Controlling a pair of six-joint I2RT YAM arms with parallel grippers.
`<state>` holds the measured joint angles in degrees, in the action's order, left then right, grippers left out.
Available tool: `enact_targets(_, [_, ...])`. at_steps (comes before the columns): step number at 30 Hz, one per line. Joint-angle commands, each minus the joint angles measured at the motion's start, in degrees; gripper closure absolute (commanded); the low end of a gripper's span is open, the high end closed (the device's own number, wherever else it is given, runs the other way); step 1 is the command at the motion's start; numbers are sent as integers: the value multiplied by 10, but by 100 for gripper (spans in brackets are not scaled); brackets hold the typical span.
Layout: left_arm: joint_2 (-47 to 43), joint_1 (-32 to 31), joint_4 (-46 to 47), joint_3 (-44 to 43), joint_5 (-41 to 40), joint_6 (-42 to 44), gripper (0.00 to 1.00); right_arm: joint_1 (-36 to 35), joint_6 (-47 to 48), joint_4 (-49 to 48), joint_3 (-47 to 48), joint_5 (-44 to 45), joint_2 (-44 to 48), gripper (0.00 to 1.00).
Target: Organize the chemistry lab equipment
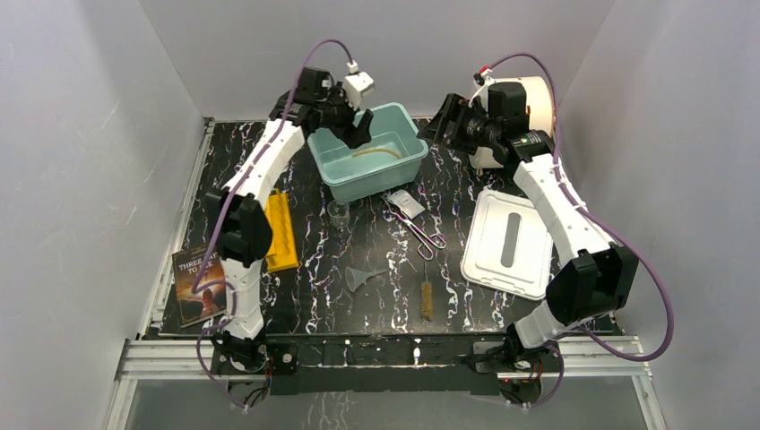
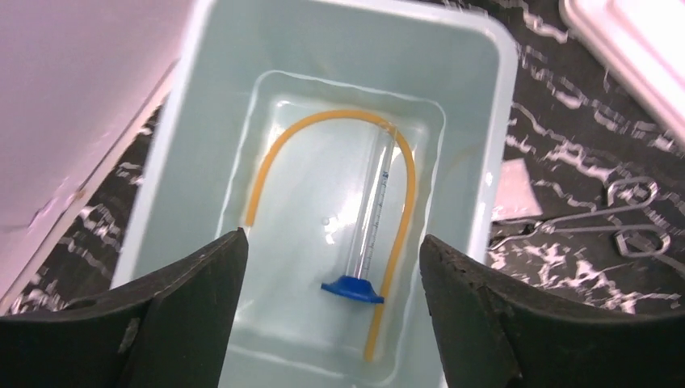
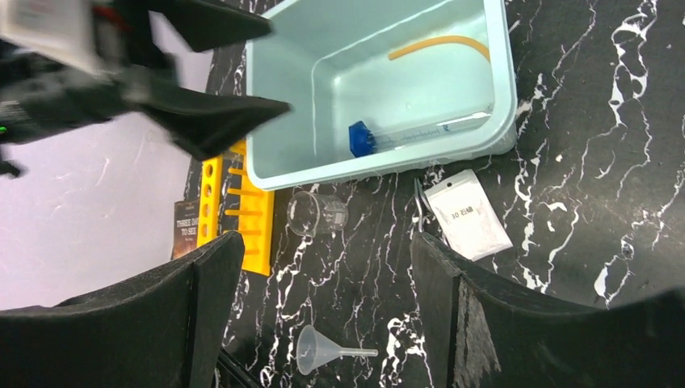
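Note:
A light blue bin [image 1: 375,181] at the back centre holds a curved tan rubber tube [image 2: 323,121] and a glass tube [image 2: 373,202] with a blue cap [image 2: 353,288]. My left gripper [image 2: 331,267] is open and empty, hovering above the bin. My right gripper [image 3: 327,267] is open and empty, raised to the right of the bin. On the table in front of the bin are a clear beaker [image 1: 339,211], a clear funnel [image 1: 360,276], metal tongs [image 1: 421,231], a brown bristle brush [image 1: 427,298] and a small white packet [image 1: 408,202].
A yellow rack [image 1: 282,231] lies left of the beaker and a paperback book [image 1: 197,282] at the front left. A white lid [image 1: 508,242] lies on the right. A big white cylinder [image 1: 533,103] stands behind the right arm.

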<state>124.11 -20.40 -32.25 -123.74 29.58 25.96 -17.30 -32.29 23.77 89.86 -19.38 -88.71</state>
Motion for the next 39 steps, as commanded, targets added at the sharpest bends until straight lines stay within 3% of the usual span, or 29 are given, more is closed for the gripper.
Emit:
enact_targets(1, [-141, 7, 110, 87, -65, -119, 21, -14, 32, -31, -23, 24, 30, 15])
enact_targets(6, [-276, 13, 191, 213, -164, -268, 14, -67, 73, -36, -44, 82, 28, 12])
enact_targets(10, [-358, 45, 182, 262, -153, -367, 12, -151, 106, -32, -58, 163, 16, 11])
enact_targets(18, [-432, 47, 99, 288, -330, -386, 9, -311, 162, -63, -101, 308, -40, 6])
enact_targets(22, [-448, 47, 80, 286, -404, -406, 9, -350, 174, -68, -83, 343, -93, 5])
enact_targets(28, [-447, 46, 71, 276, -439, -419, 8, -372, 193, -144, -72, 365, -152, 3])
enact_targets(39, [-436, 41, 73, 261, -433, -422, 8, -392, 220, -232, -48, 407, -248, 1])
